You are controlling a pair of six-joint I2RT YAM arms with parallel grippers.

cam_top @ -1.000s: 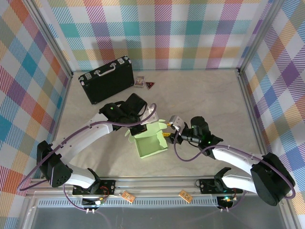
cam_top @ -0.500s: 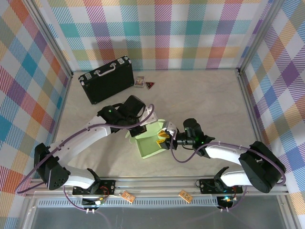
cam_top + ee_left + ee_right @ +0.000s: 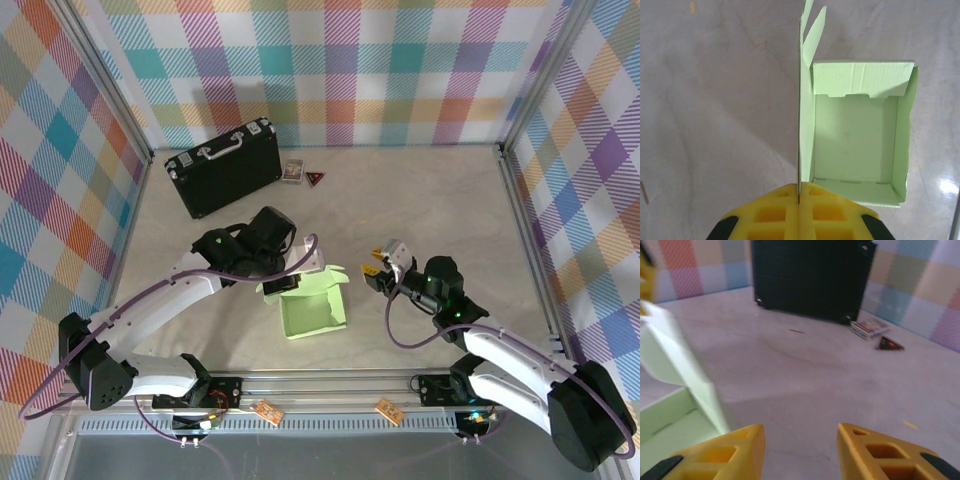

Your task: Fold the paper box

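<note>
Paper box is sitting open-topped directly ahead of your left gripper, whose yellow fingers are pressing together on the box's upright lid flap. Your right gripper is hanging partly spread and gripping nothing, with the box lying near one of its fingers. Far beyond it, a small card pack and a dark triangle are showing print too blurred to read.

Top view overhead, left wrist close, straight down, right wrist low, level, paper box shared
</note>
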